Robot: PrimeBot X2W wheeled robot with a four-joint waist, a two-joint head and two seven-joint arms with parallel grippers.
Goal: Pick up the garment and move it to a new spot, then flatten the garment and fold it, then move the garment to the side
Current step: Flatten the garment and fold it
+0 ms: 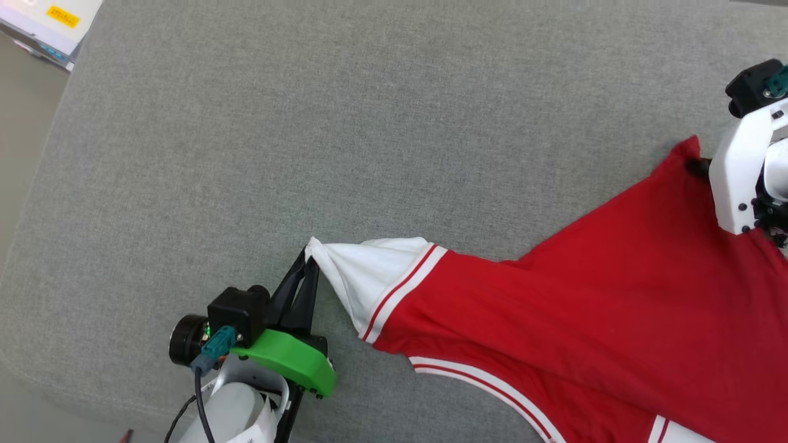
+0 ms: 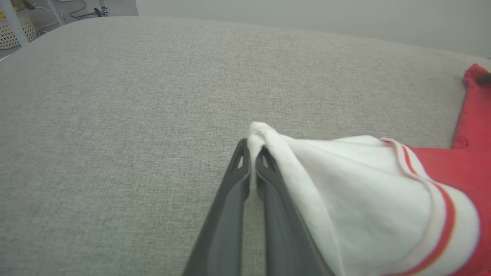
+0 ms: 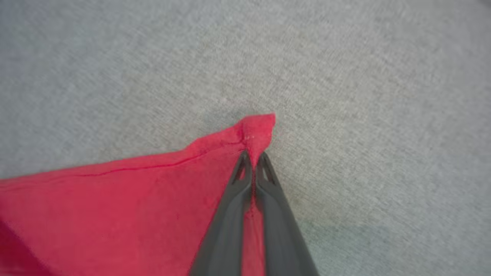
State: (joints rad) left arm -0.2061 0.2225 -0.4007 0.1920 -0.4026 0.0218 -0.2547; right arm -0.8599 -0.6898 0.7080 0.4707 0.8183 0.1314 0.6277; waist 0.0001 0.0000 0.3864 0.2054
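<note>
The red garment (image 1: 603, 295) with white sleeves and striped trim lies stretched over the grey cushioned surface (image 1: 320, 123), running from the centre to the right edge of the head view. My left gripper (image 1: 309, 253) is shut on the tip of the white sleeve (image 2: 345, 191), pinching its corner between the dark fingers (image 2: 230, 199). At the far right, my right gripper (image 1: 699, 166) is shut on a red corner of the garment (image 3: 257, 130), with cloth pinched between its fingertips (image 3: 241, 172). Lettering and number are hidden.
The grey surface spreads wide and bare to the left and top. Its left edge drops to a pale floor (image 1: 18, 141), where a white box with a yellow label (image 1: 52, 21) stands. A basket and cables (image 2: 19, 27) show at far left.
</note>
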